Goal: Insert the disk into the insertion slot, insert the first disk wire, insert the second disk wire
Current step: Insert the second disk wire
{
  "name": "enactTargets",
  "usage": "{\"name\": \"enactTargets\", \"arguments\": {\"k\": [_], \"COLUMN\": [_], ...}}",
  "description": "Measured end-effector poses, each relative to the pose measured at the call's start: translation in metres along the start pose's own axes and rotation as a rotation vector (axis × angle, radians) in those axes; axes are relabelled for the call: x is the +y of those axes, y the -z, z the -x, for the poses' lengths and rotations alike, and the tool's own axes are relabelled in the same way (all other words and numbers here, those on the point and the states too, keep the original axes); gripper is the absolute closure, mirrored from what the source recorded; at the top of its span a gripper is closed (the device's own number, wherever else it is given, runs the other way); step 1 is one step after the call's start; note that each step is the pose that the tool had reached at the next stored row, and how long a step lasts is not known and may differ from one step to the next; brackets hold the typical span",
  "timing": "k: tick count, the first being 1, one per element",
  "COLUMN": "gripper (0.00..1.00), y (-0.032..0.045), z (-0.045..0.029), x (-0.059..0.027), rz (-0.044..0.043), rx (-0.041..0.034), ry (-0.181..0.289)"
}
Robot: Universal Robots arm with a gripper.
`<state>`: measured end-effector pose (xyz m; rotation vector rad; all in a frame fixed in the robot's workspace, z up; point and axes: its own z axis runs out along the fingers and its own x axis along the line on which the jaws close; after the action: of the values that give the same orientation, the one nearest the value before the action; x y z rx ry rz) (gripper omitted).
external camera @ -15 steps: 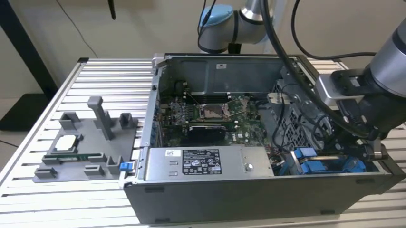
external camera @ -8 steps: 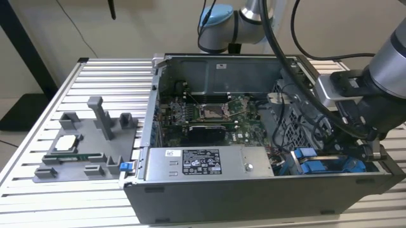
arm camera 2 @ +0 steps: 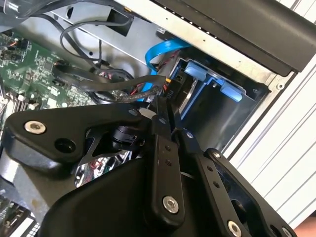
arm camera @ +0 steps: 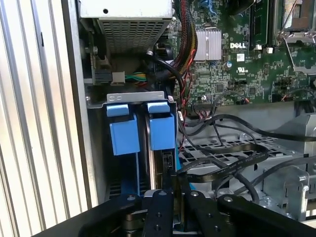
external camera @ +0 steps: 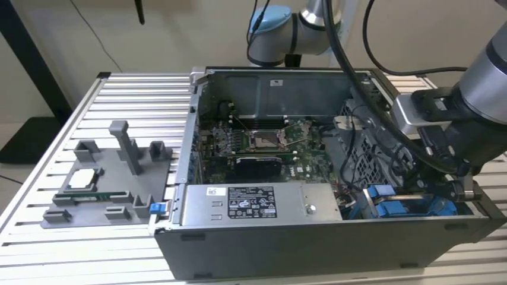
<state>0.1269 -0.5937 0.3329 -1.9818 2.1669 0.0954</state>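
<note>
The disk [arm camera: 161,131] stands in the insertion slot [arm camera: 136,98] in the case's corner, its bright blue carrier frame [arm camera 2: 213,80] facing outward; in the exterior view it is the blue patch [external camera: 396,208] under the arm. My gripper [arm camera: 178,183] hangs at the disk's inner end, fingers [arm camera 2: 163,148] shut on the connector of a flat black disk wire [arm camera: 232,165]. That connector [arm camera 2: 168,92] sits against the disk's end; whether it is seated I cannot tell. The wire [arm camera 2: 123,85] trails back over the motherboard.
A second blue-fronted carrier [arm camera: 123,134] sits beside the disk. The power supply [external camera: 262,202], motherboard [external camera: 262,142] and loose black cables [arm camera: 276,133] crowd the case. A blue flat cable [arm camera 2: 163,49] loops nearby. A grey parts fixture [external camera: 111,178] stands at the exterior view's left.
</note>
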Motion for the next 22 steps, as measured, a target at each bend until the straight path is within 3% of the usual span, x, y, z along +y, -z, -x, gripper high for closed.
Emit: {"name": "enactTargets", "arguments": {"k": [1,2,8,22], "gripper": [1.0,0.0,0.0,0.0], "y": [-0.0001,-0.0007,0.0016,0.0456], "z": [0.0,0.0001,0.0003,0.009], "x": [0.0,0.0,-0.0001,-0.0042], "rz": [0.0001,0.0002,0.0009,0.0154], "rx": [-0.0005,-0.0023,0.0,0.0014], "ry": [0.0,0.0,0.0,-0.003]}}
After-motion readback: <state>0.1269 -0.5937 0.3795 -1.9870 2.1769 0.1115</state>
